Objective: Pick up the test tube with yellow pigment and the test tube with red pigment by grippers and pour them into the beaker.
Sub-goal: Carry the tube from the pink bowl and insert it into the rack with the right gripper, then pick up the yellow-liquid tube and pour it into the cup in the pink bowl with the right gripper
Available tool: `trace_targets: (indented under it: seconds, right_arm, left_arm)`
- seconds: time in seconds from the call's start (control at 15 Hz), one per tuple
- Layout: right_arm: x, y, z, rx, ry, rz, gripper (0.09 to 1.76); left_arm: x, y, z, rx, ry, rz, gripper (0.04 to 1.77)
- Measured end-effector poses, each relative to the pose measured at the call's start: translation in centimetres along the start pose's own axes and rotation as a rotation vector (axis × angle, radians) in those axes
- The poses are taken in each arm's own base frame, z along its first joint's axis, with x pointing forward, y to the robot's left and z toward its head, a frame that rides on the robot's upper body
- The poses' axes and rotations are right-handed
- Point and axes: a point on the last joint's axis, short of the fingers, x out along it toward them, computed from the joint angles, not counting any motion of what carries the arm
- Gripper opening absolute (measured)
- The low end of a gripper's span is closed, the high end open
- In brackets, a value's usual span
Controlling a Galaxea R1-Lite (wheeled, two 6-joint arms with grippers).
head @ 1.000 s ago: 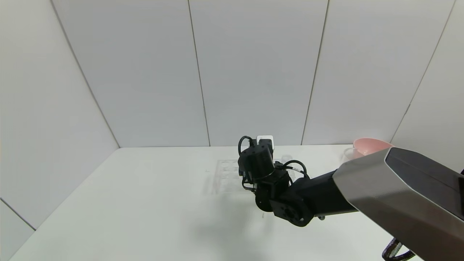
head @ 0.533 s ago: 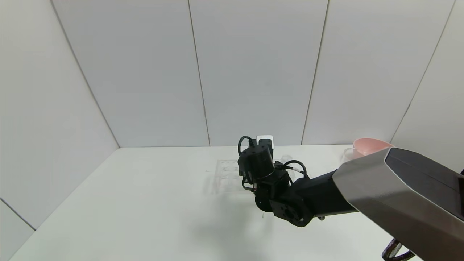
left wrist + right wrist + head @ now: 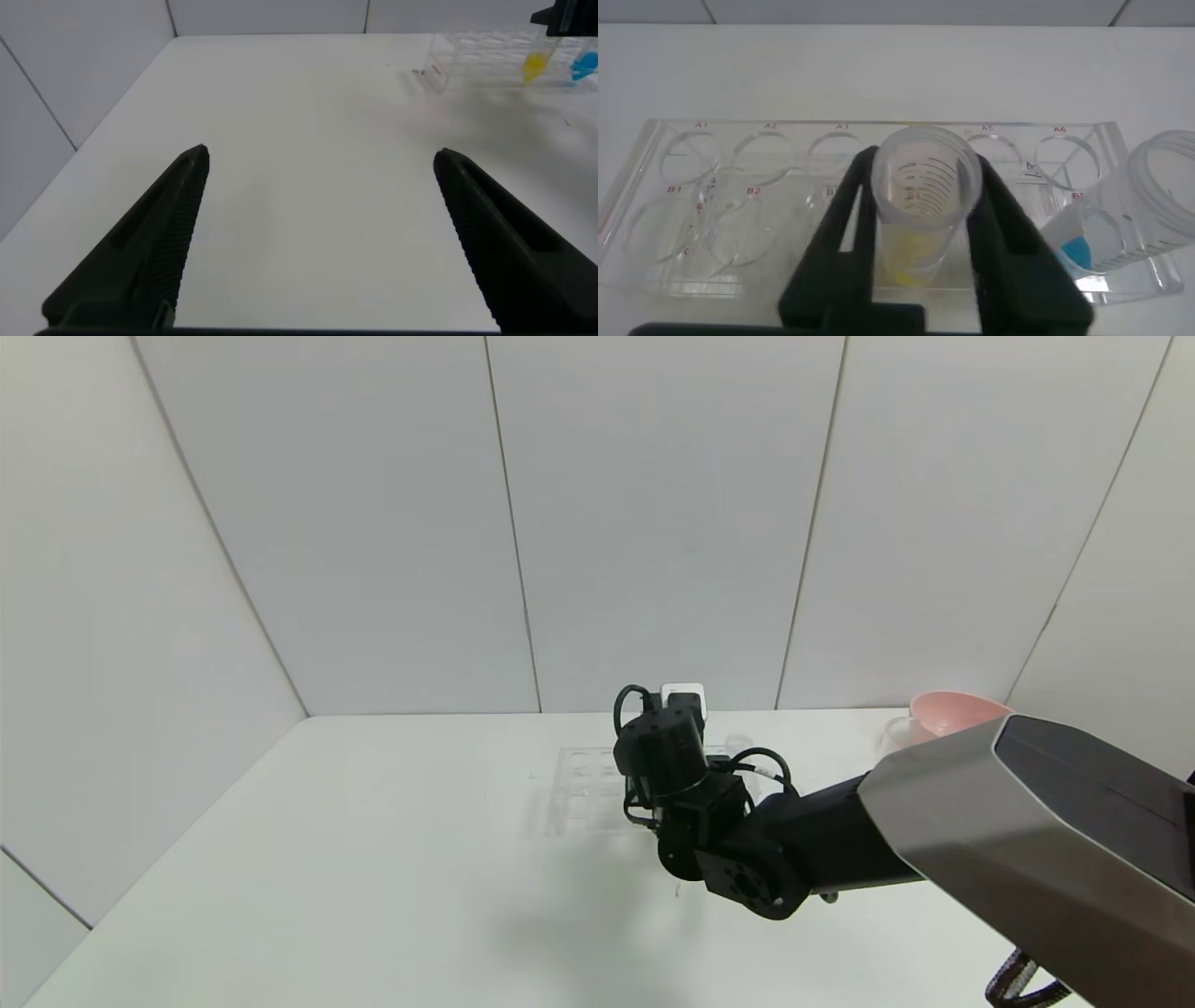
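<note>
- The right gripper [image 3: 920, 243], black with two fingers, is clamped onto the small clear round-bottomed test tube with yellow pigment [image 3: 920, 201], one finger on each side of it. You look straight down its open mouth in the right wrist view, with the yellow sitting at the bottom.
- That tube is at the clear plastic tube rack [image 3: 738, 201] with round holes labelled A and B. Can't tell whether its bottom is still down in a hole or lifted out.
- Just beside it, toward one end of the rack, stands another clear tube with blue liquid [image 3: 1120, 219].
- In the head view the right arm reaches in over the white counter [image 3: 373, 859], and its wrist covers one end of the rack, so the gripper itself is hidden there.
- The left gripper [image 3: 322, 238] is wide open over bare counter, well apart from the rack, holding nothing. From its camera you can spot the yellow and the blue far off at the rack.
- A pink bowl [image 3: 952, 709] sits at the back right corner of the counter.
- Can't make out the red tube or the beaker for sure.
</note>
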Motion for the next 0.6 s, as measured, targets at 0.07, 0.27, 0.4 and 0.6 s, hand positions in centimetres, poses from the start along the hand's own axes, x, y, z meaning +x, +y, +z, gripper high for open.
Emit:
trace_targets:
  seconds: [0.07, 0.27, 0.4, 0.6]
  right_arm:
    - [-0.01, -0.02, 0.00, 0.000, 0.000, -0.001, 0.52]
    - [-0.08, -0.03, -0.07, 0.001, 0.000, 0.000, 0.52]
    - [-0.09, -0.03, -0.13, 0.001, 0.001, 0.000, 0.52]
    - [-0.11, -0.04, -0.11, 0.001, 0.001, 0.000, 0.52]
  left_arm:
    - [0.00, 0.00, 0.00, 0.000, 0.000, 0.000, 1.72]
    - [0.00, 0.00, 0.00, 0.000, 0.000, 0.000, 1.72]
    - [0.00, 0.00, 0.00, 0.000, 0.000, 0.000, 1.72]
    - [0.00, 0.00, 0.00, 0.000, 0.000, 0.000, 1.72]
